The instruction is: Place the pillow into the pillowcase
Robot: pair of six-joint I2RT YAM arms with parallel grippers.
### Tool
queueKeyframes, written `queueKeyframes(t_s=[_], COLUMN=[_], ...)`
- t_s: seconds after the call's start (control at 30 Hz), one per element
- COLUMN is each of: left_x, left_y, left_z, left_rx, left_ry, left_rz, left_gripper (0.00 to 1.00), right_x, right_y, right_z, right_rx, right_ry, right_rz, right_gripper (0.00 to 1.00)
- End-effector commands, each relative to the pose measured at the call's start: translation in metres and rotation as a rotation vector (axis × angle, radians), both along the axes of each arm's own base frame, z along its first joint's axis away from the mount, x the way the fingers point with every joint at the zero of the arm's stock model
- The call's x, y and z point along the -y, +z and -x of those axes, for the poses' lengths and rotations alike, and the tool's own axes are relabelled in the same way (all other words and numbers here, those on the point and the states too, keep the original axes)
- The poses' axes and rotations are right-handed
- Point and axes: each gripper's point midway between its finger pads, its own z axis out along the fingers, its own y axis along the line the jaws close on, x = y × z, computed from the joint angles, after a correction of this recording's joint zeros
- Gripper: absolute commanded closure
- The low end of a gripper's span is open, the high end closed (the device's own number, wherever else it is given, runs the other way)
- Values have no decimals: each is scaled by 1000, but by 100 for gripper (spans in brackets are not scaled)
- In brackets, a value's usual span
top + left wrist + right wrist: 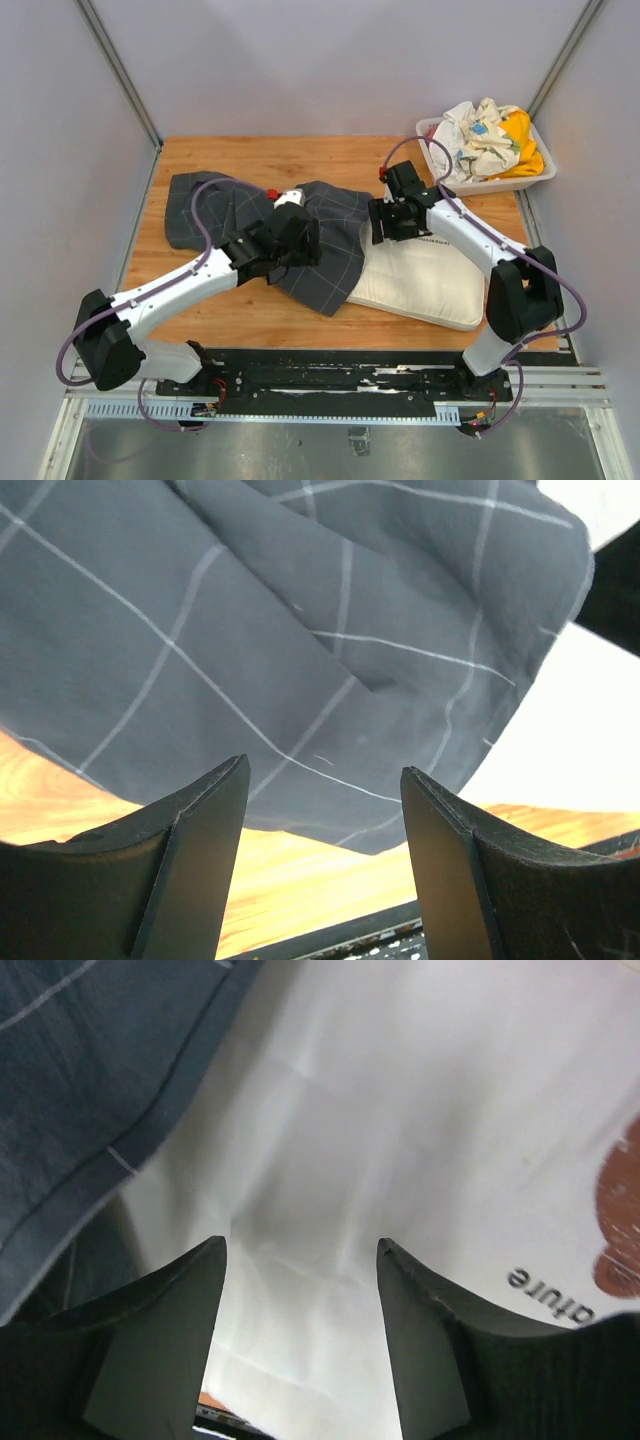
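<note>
Only the right wrist view shows the brown print (618,1210) on the pillow (400,1110), beside the pillowcase (90,1080) hem. The left gripper (325,780) and right gripper (300,1250) gape, holding nothing. Free table (270,320) lies in front.

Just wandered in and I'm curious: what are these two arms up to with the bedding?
They are meant to stuff the pillow into the dark checked pillowcase. The left gripper hangs open over the pillowcase, the right gripper open over the pillow's end beside the case's edge. Most of the pillow lies outside.
</note>
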Motion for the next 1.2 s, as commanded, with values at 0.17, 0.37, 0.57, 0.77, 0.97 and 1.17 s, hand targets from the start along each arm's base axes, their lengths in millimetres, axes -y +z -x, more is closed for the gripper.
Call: queueKeyframes(t_s=[0.17, 0.37, 0.57, 0.77, 0.97, 1.17], left_x=[48, 62, 70, 75, 61, 54], left_y=[-10, -35, -63, -93, -122, -128], left_z=[31, 66, 101, 113, 107, 91], left_rx=[85, 91, 63, 53, 56, 115], left_ry=[-153, -256, -332, -336, -235, -138], left_rz=[-77, -158, -214, -299, -465, -570], left_gripper=[32, 27, 24, 22, 19, 19], right_x=[54, 76, 80, 79, 80, 80], right_y=[35, 33, 30, 29, 32, 32], right_z=[44, 72, 88, 95, 101, 104], right_rx=[51, 42, 28, 25, 33, 27], right_ry=[-199, -268, -286, -289, -286, -278], right_rz=[-44, -80, -95, -119, -123, -126], right_gripper=[33, 31, 31, 30, 30, 30])
